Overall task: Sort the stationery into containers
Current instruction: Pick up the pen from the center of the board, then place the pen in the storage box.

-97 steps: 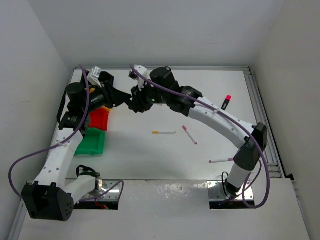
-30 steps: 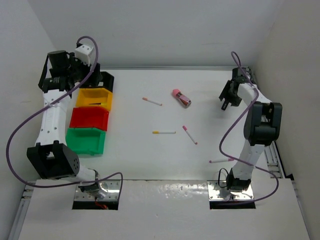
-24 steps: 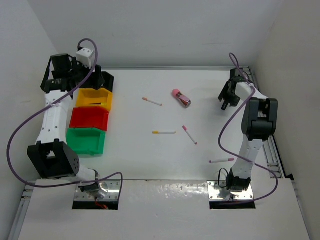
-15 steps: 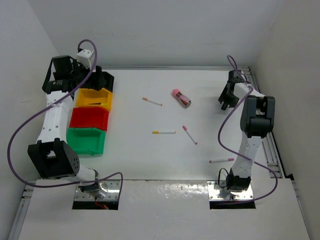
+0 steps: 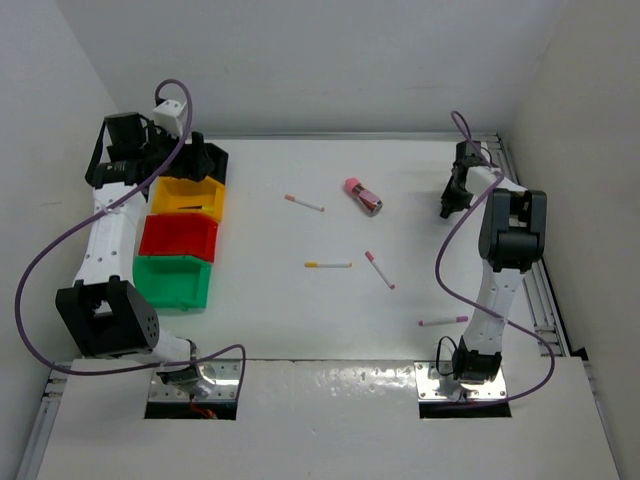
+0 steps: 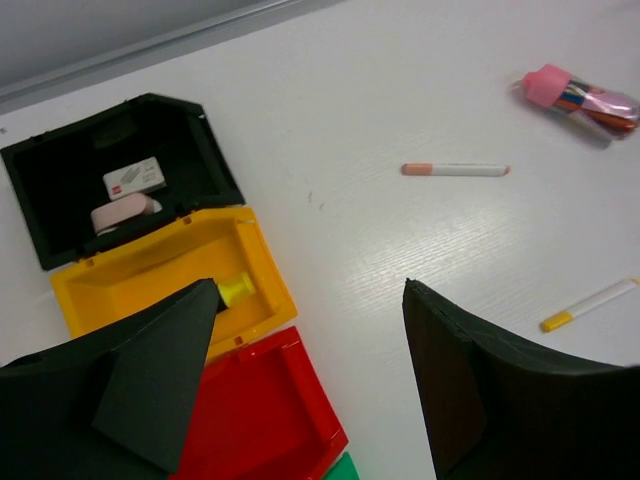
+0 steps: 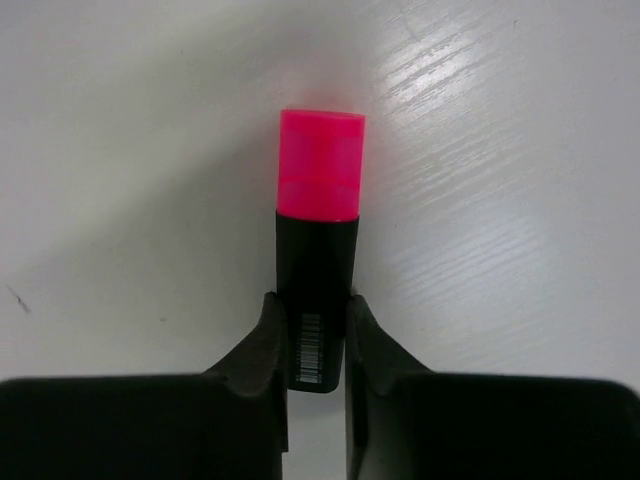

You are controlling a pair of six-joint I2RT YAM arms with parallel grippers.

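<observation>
Stationery [image 6: 120, 213] is sitting in the left-hand bins, an eraser [image 6: 134, 177] in the black bin [image 6: 60, 200] and a yellow-capped marker [image 6: 236, 290] in the yellow bin [image 6: 150, 270], while the left jaws are hanging wide open above that one and the red bin [image 6: 260, 420], gripping nothing. A yellow-tipped pen [image 5: 328, 265] and a pink-topped clear container are lying loose in the middle of the worktop [image 5: 270, 300]. At the far right, the right jaws are pinching shut on the black barrel of the pink-capped marker [image 7: 318, 250], which is sitting squarely between them, cap pointing ahead.
</observation>
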